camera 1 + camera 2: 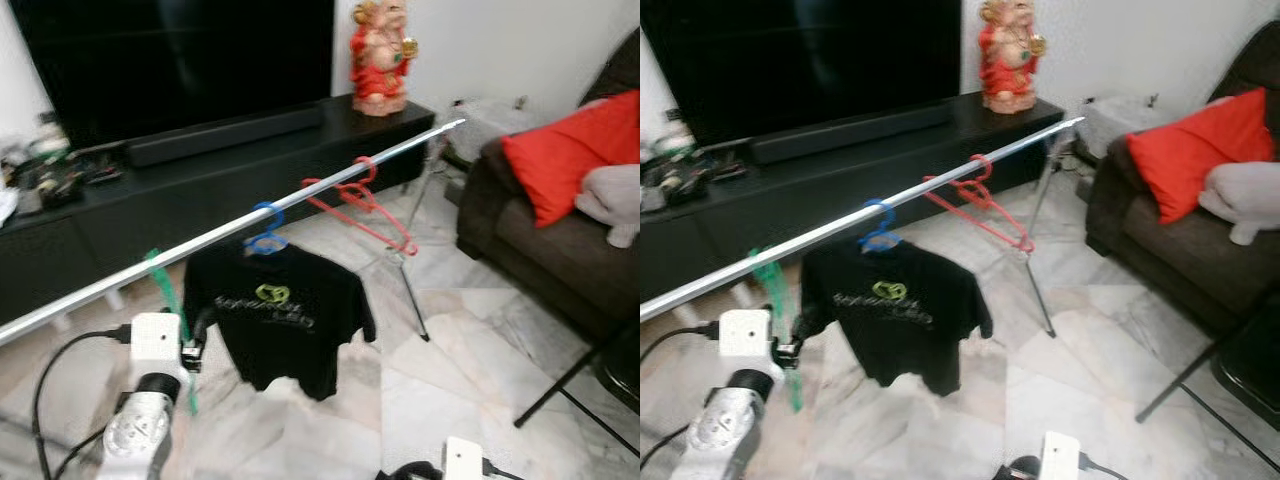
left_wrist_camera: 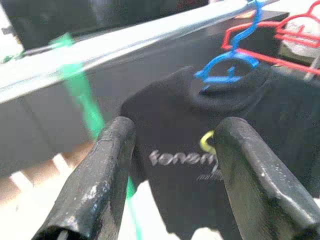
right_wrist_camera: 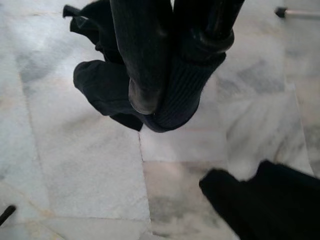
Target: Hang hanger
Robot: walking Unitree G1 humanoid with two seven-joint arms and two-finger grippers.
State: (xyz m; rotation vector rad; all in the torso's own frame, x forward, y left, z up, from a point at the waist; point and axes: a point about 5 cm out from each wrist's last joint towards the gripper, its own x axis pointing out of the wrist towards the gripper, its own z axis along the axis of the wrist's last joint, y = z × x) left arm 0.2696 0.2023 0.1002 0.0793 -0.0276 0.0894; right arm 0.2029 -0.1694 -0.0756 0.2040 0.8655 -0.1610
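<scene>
left claw [image 2: 170, 175] gapes, gripping nothing, just beside the black t-shirt [image 1: 275, 310]; right claw [image 3: 165, 75] is pressed together, low over the floor. the blue hanger [image 1: 265, 232] is hooked on the rail [image 1: 240, 232]. brushing the shirt could unhook it.

My left arm [image 1: 140, 420] is lifted up in front of me, low on my left side. My left gripper [image 2: 172, 170] points forward, and its two black fingers [image 2: 95, 185] are spread wide apart with nothing between them. My right arm [image 1: 462, 462] hangs low. My right gripper [image 3: 165, 85] points down, and its fingers are squeezed together on a dark cloth [image 3: 115, 95].
</scene>
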